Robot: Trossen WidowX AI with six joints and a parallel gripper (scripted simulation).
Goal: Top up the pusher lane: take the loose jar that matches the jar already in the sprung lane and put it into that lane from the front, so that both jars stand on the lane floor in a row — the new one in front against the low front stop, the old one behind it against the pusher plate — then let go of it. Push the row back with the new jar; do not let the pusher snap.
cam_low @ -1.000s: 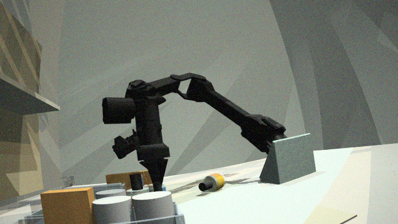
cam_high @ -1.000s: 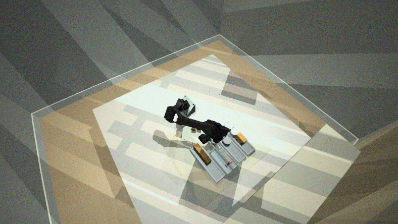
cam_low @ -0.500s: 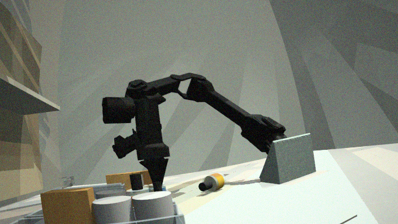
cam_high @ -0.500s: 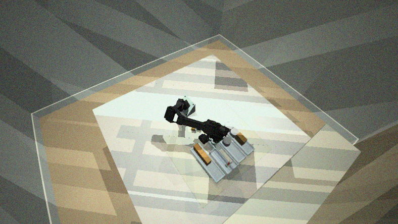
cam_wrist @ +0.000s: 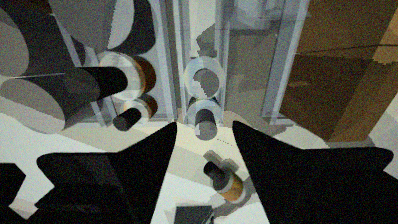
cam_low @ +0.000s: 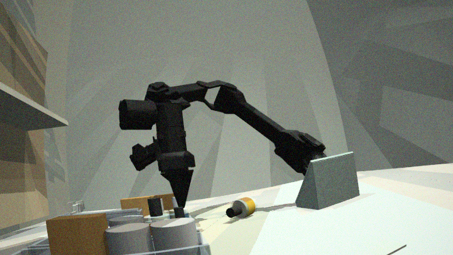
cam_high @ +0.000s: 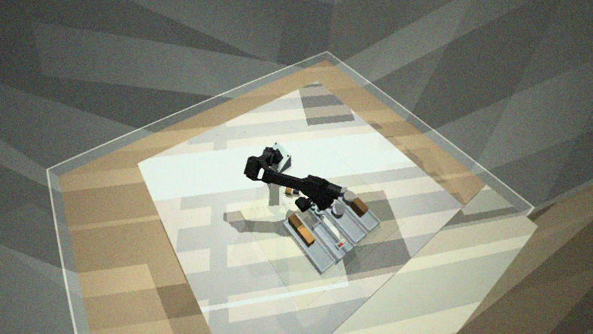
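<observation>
Clear lane walls (cam_wrist: 180, 65) rose just ahead of our jaws (cam_high: 321, 207) (cam_low: 182, 206), which stood wide, holding nothing. We saw narrow open room beside each fingertip. Between them, near the lane's front end, stood the new dark-capped jar (cam_low: 179, 212) (cam_wrist: 205, 114), with the matching old jar (cam_high: 318, 212) (cam_low: 155, 207) (cam_wrist: 202, 76) behind it. An amber-banded jar (cam_high: 289, 190) (cam_low: 246, 207) (cam_wrist: 230, 187) lay well apart from our jaws on the counter (cam_high: 187, 178) (cam_low: 317, 228) (cam_wrist: 187, 160).

An orange-banded bottle (cam_low: 241, 207) (cam_wrist: 225, 183) — on its side, dark cap attached.
</observation>
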